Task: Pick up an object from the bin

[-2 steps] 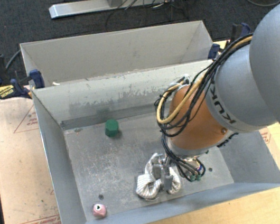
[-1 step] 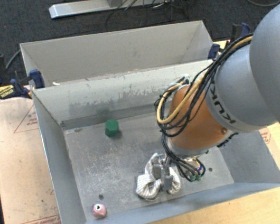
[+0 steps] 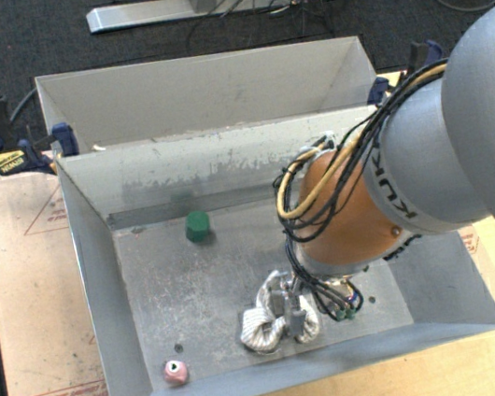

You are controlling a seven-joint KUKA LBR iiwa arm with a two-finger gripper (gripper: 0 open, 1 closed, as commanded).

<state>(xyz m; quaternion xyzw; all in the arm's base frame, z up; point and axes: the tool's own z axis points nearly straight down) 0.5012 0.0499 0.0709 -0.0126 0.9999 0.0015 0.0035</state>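
My gripper (image 3: 294,315) is down near the bin's front, right of the middle, with its grey fingers pressed into a knotted white rope bundle (image 3: 263,328). The rope lies bunched around and to the left of the fingers. How far apart the fingers stand is hidden by the rope and the gripper body. A small green block (image 3: 198,227) stands well away toward the back wall, left of the gripper. A small pink round thing (image 3: 175,372) rests in the front left corner of the bin.
The arm and its orange wrist cover with looped cables come in from the right and hang over the bin's right half. The bin's front wall runs close below the rope.
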